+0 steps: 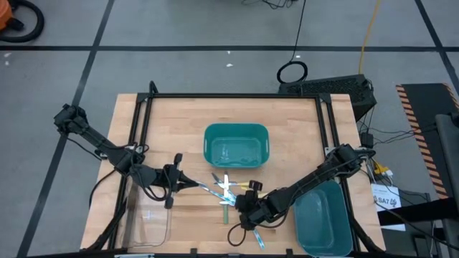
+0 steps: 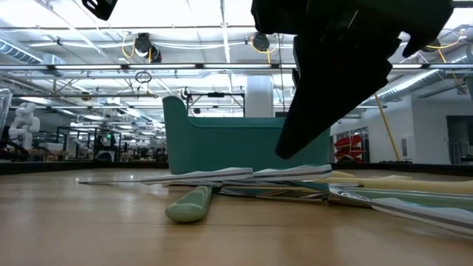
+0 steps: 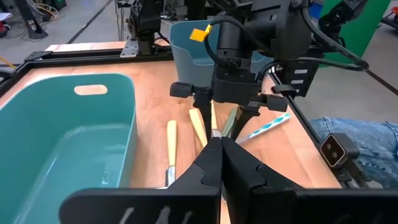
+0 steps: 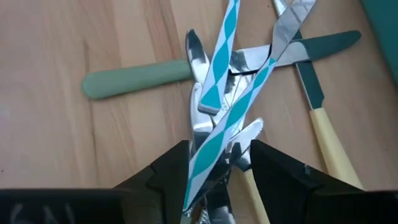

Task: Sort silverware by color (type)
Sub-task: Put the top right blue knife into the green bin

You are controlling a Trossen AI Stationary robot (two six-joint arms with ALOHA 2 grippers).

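Bright overhead light; silverware [image 1: 225,188] glares (low foreground blurred).

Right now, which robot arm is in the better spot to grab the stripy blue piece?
The right one, probably. The right gripper sits open directly over the pile, with a blue-striped handle running between its fingers. The left gripper is shut and waits beside the pile, pointing at it.

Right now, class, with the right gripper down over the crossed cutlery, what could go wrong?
1. The right gripper straddles a teal-and-white striped piece lying on silver blades; closing may pinch several at once.
2. Lifting could drag the crossed green-handled knife and yellow-handled knife, scattering the pile.
3. The left gripper, shut, sits close beside the pile; the arms might collide.
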